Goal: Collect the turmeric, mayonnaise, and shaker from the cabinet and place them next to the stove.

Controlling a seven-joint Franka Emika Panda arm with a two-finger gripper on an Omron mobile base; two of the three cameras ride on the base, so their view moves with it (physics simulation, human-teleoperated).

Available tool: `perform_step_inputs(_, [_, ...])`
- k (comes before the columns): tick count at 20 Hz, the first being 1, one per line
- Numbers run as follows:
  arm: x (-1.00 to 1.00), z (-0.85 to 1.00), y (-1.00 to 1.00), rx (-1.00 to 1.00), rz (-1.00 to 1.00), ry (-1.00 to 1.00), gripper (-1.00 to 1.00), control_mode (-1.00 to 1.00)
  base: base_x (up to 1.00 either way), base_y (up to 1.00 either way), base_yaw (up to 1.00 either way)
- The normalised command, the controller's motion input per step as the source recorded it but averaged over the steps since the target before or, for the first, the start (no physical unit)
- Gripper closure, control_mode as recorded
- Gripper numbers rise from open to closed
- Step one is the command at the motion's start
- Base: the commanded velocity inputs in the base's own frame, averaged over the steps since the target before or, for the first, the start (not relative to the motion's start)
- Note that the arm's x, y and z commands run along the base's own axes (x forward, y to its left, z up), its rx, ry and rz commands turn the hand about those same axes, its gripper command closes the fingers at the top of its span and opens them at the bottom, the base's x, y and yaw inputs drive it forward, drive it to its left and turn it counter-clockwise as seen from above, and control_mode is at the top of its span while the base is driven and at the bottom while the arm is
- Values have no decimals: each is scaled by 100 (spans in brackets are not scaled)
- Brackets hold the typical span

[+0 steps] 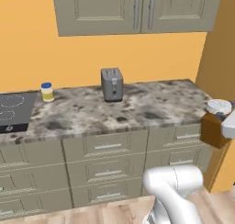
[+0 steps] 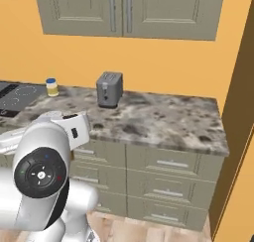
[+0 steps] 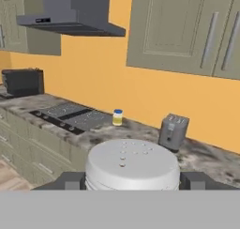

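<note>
Amber glass turmeric (image 1: 215,129), white lid: I hold it clenched in the tool (image 3: 132,182), fingers flanking the body. Light, rigid, slick, breakable. Mayonnaise (image 3: 117,117) stands far ahead beside stove (image 3: 70,115).

Arm rises from the base as a thick white column, elbow joint rounded, in the left base view; the forearm reaches out to the far right edge of that view. Gripper (image 1: 219,122) sits there, mostly cut off by the frame, closed around the turmeric (image 1: 215,126), which hangs upright in the air beside it. In the hand view both dark fingertips (image 3: 70,180) stand on either side of the jar's white lid, touching it. In the right base view a large white joint with a dark round cap fills the lower left.
</note>
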Motion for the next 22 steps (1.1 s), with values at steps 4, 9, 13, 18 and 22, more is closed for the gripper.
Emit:
perform_step_inputs(4, [0,0,0,0,0,0,100,100,52,100,0])
perform_step_inputs(9, [0,0,0,0,0,0,100,100,55,100,0])
perform_step_inputs(13, [0,0,0,0,0,0,100,100,47,100,0])
perform_step_inputs(18, [0,0,0,0,0,0,100,100,31,100,0])
perform_step_inputs(22, [0,0,0,0,0,0,100,100,32,100,0])
